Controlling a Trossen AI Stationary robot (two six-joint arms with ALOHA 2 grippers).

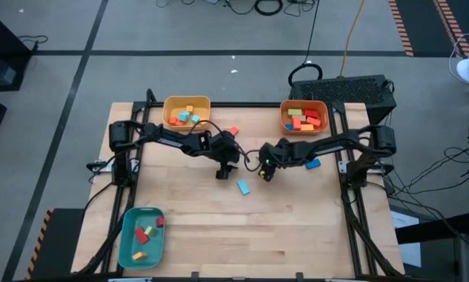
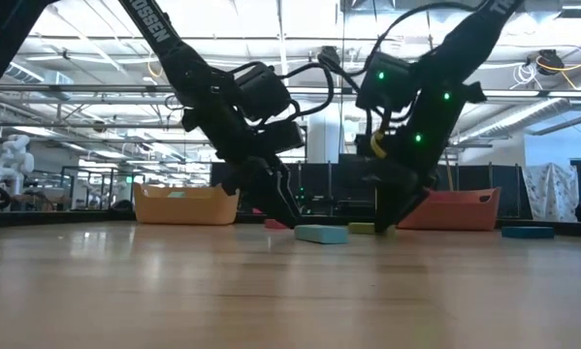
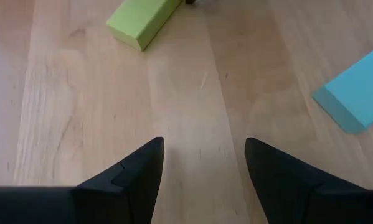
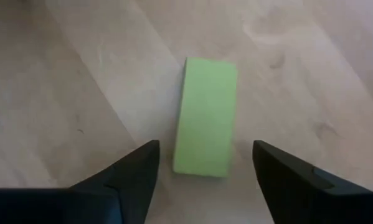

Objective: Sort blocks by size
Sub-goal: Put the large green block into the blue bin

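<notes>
Our right gripper (image 4: 205, 165) jaws open, empty, over green block (image 4: 205, 115); left gripper (image 3: 203, 163) jaws open, empty, nearby.

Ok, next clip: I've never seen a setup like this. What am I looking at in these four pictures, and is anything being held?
Two dark robot arms work at a wooden table. One picture looks straight down, one looks level across the tabletop, and two come from cameras on the arms' wrists.

The left gripper and right gripper hang close together near the table's middle. Both are open and hold nothing. The right one's fingers stand either side of a green block lying flat on the wood, not touching it.

A light blue block lies beside them, a blue block farther right, and a red block behind. Three bins hold sorted blocks: a yellow bin, an orange bin and a teal bin.
</notes>
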